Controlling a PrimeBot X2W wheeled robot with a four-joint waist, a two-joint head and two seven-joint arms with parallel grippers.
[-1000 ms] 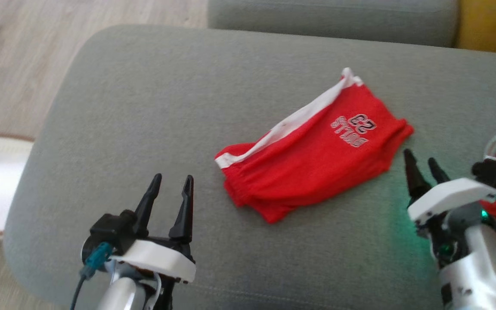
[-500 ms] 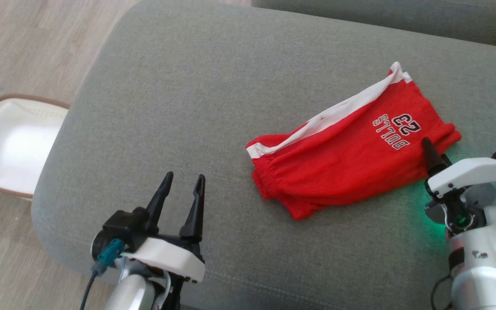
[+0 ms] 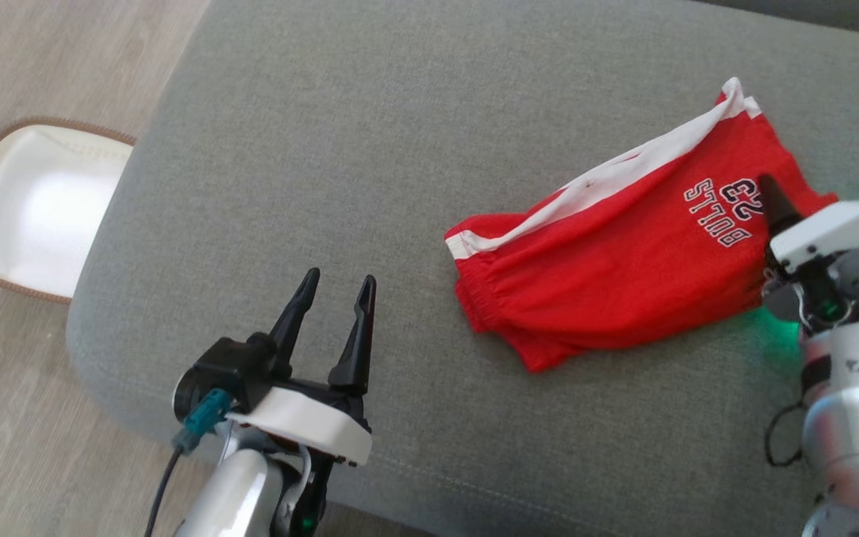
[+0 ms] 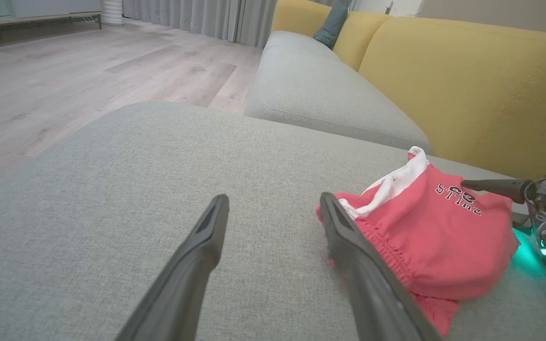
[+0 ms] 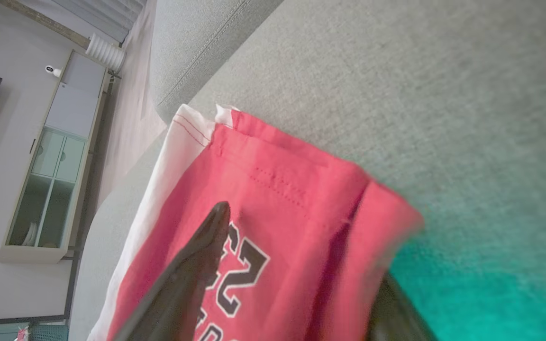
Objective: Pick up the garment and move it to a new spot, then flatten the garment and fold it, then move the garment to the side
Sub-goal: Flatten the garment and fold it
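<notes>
Red garment (image 3: 623,253) on the grey sofa cushion (image 3: 325,149), right end effector (image 5: 301,246) at its hem
Its fingers stand apart, one over the printed number; the left end effector (image 3: 340,280), fingers also apart, has the garment at 2 o'clock

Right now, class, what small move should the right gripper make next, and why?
Probably close the right gripper: its open jaws straddle the hem end of the red shorts, one finger over the print, the other at the fabric's edge. The shorts lie folded on the grey cushion.
</notes>
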